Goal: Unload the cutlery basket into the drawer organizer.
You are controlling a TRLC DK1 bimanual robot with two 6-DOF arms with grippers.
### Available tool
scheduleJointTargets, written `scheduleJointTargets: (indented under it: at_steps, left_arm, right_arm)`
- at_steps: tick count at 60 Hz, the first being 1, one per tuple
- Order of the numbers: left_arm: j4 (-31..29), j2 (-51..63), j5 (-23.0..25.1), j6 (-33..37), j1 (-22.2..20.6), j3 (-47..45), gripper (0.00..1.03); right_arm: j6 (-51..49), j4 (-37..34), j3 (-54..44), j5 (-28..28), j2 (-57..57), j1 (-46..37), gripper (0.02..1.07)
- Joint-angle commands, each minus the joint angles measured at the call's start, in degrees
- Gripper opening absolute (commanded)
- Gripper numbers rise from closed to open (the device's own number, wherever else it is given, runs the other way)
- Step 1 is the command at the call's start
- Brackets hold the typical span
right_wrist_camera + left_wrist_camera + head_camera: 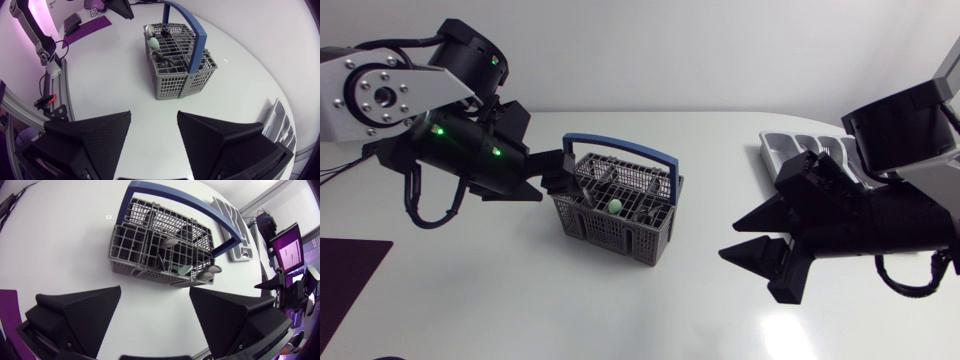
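Looks like it's barely starting: basket is sitting right ahead of the left gripper, fingers spread apart, loaded with cutlery; right gripper is hanging open further back, organizer waiting beside its fingers

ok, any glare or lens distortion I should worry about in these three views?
Head view: bright glare patch on the table near the right gripper; basket evenly lit. Left wrist view: fisheye bows the basket's grid and blue handle. Right wrist view: same bowing, and the table edge curves strongly.
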Motion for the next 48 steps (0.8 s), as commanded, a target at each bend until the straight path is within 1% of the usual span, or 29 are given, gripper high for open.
scheduleJointTargets:
  at_steps: [1,9,18,37,48]
  left_arm:
    - [0.24,1.2,0.51,-0.9,-0.64,2.34,0.96]
    - [-0.46,2.69,0.42,-1.78,-1.34,4.97,0.96]
    - [-3.8,5.42,0.33,-2.74,-1.43,8.84,0.93]
    - [-8.54,9.99,-0.63,-3.71,-1.17,13.5,0.93]
    - [-8.81,12.36,-0.9,-4.06,-0.99,13.85,0.93]
  right_arm:
    - [1.89,0.9,-0.06,0.6,0.74,0.93,0.71]
    - [2.59,0.9,0.38,1.3,0.83,1.98,0.71]
    - [3.2,0.98,1.26,1.74,1.71,2.77,0.7]
    - [3.91,1.07,1.87,2.18,2.85,4.27,0.71]
    - [4.26,2.13,1.08,2.7,3.56,4.97,0.7]
